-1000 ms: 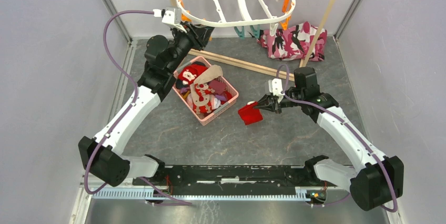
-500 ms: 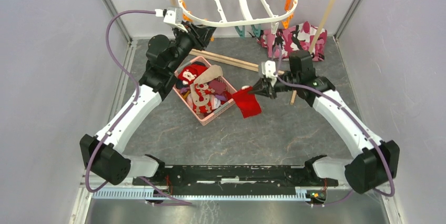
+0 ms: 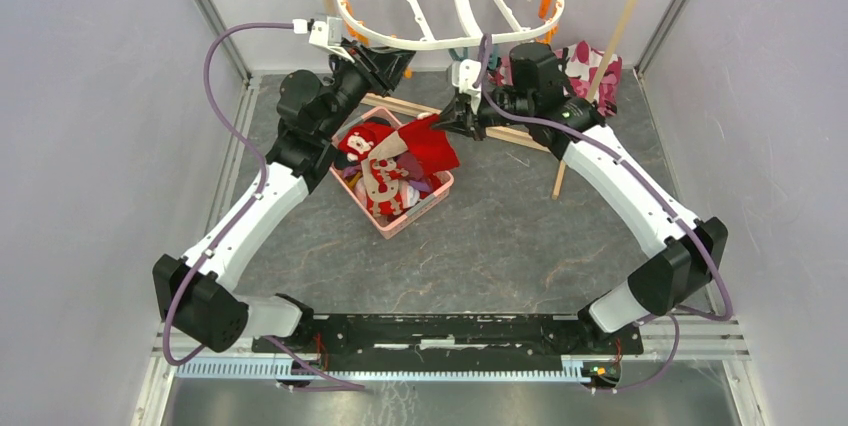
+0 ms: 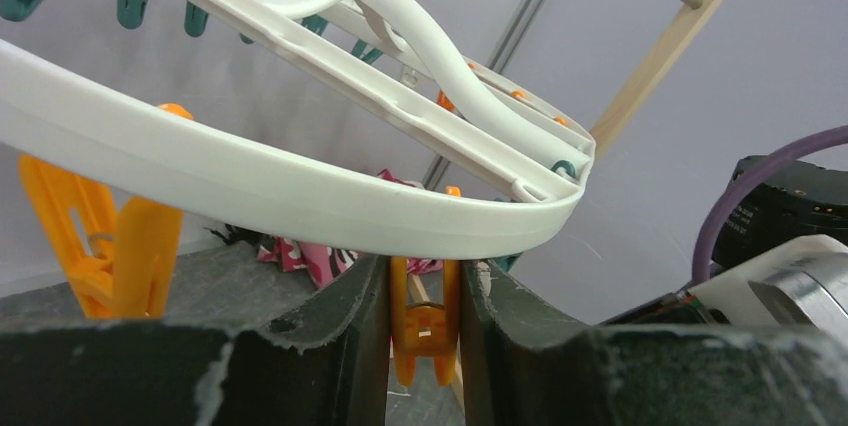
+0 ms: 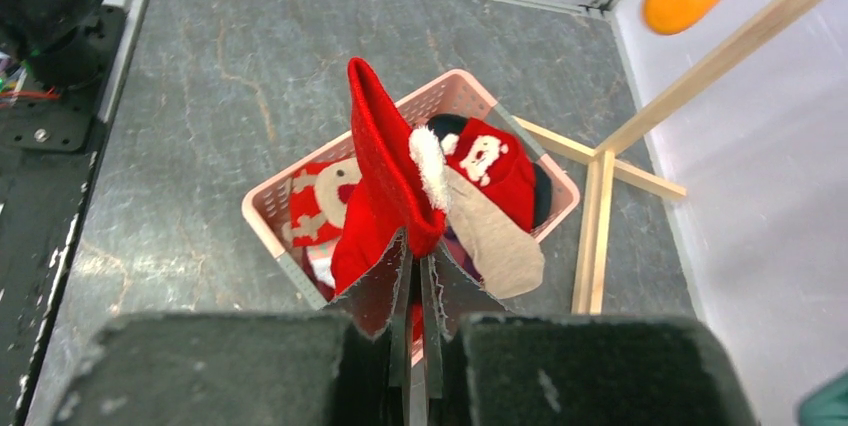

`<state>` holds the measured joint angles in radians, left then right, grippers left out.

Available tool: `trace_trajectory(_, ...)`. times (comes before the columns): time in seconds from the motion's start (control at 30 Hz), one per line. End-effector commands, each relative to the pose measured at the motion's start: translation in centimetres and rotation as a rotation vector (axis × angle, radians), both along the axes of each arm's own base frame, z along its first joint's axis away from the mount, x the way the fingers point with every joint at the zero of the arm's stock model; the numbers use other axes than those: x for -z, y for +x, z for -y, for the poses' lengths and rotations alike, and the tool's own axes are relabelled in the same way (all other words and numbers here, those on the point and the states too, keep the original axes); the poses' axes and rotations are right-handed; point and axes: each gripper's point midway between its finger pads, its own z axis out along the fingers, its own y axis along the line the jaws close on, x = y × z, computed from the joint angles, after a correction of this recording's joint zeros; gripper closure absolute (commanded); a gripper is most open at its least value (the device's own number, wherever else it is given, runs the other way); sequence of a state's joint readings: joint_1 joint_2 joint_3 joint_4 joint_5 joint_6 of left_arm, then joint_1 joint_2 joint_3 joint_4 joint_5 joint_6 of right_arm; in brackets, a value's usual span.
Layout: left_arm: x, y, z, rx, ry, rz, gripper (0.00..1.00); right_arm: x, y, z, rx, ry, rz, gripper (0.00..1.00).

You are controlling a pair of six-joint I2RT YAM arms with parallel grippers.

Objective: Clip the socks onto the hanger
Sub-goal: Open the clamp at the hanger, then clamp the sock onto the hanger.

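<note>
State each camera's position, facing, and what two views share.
Top external: high behind the robot, facing down on the table; both arms show.
Left wrist: faces up at the hanger; left gripper grips an orange peg.
Right wrist: faces down at the pink basket; right gripper pinches a red sock.
Top and right wrist share pink basket and red sock.

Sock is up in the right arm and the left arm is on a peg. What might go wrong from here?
The right jaws pinch the red sock only by a small fold; it may drop into the basket. The left jaws squeeze the orange peg under the hanger rim; a nudge from the sock could swing it and free the peg.
</note>
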<state>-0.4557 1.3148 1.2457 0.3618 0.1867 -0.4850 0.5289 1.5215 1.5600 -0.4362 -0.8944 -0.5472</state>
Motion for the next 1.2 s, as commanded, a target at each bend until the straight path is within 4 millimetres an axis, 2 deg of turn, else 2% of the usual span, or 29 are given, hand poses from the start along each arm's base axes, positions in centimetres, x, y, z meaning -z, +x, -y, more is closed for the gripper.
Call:
trace_trajectory(0.0,-2.7,-1.6,0.1,0.053,-0.076,0.050,0.95,-3.9,2.0,-0.6,0.101,0.091,0.048,0.95)
trace_trajectory(0.13,-2.8,-1.9,0.1,0.065,-0.086,0.053,0.95,-4.8,3.3,-0.8,0.166,0.141,0.027,0.97)
trace_trajectory(0.4,-2.5,-2.0,0.5,0.086,-0.077,0.054,0.94,-6.4,3.1,-2.0,0.112,0.205,-0.029,0.97)
trace_trajectory(0.73,-2.4,-2.6,0.9,0.124,-0.073,0.058,0.94,-6.8,3.4,-2.4,0.118,0.252,-0.114,0.97)
trace_trajectory(1.03,-2.2,-2.8,1.0,0.132,-0.053,0.065,0.94,-7.5,3.9,-1.4,0.112,0.307,-0.185,0.98)
trace_trajectory(1.17,-2.7,-3.1,1.0,0.140,-0.058,0.079,0.94,-6.4,4.0,-1.3,0.107,0.294,-0.212,0.98)
